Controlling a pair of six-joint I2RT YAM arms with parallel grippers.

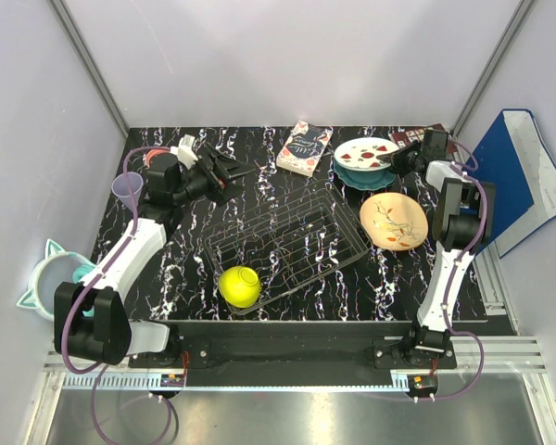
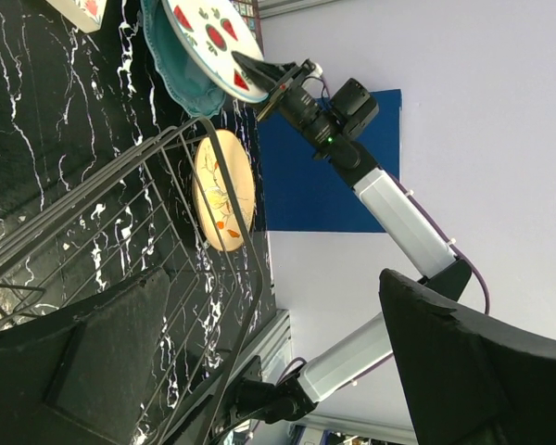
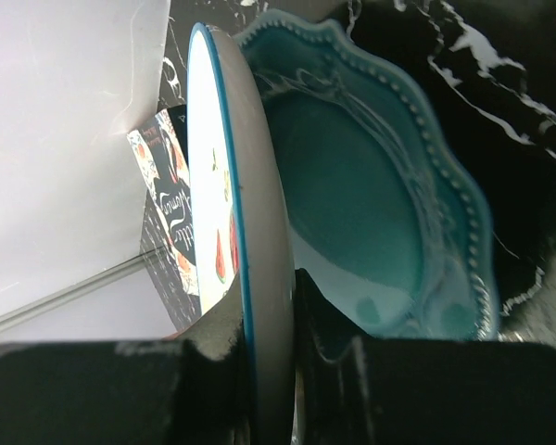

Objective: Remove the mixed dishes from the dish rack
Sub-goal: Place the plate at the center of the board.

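The dish rack [image 1: 287, 246] sits mid-table with the yellow-green bowl [image 1: 240, 286] in its near left corner. My right gripper [image 1: 397, 159] is shut on the rim of the white red-spotted plate [image 1: 366, 151] and holds it just over the teal scalloped plate [image 1: 360, 175]. The right wrist view shows the white plate's edge [image 3: 259, 278] between the pads, with the teal plate [image 3: 371, 213] behind. The peach plate [image 1: 394, 222] lies right of the rack. The lilac cup [image 1: 128, 188] stands at the far left. My left gripper [image 1: 224, 171] is open and empty at the back left. A salmon cup is partly visible behind it.
A patterned book [image 1: 305, 147] lies at the back centre. A blue folder [image 1: 519, 176] leans at the right wall. The mint cat-eared bowl [image 1: 51, 278] sits off the table's left side. The left wrist view shows the rack's wires [image 2: 167, 232] and the peach plate [image 2: 224, 190].
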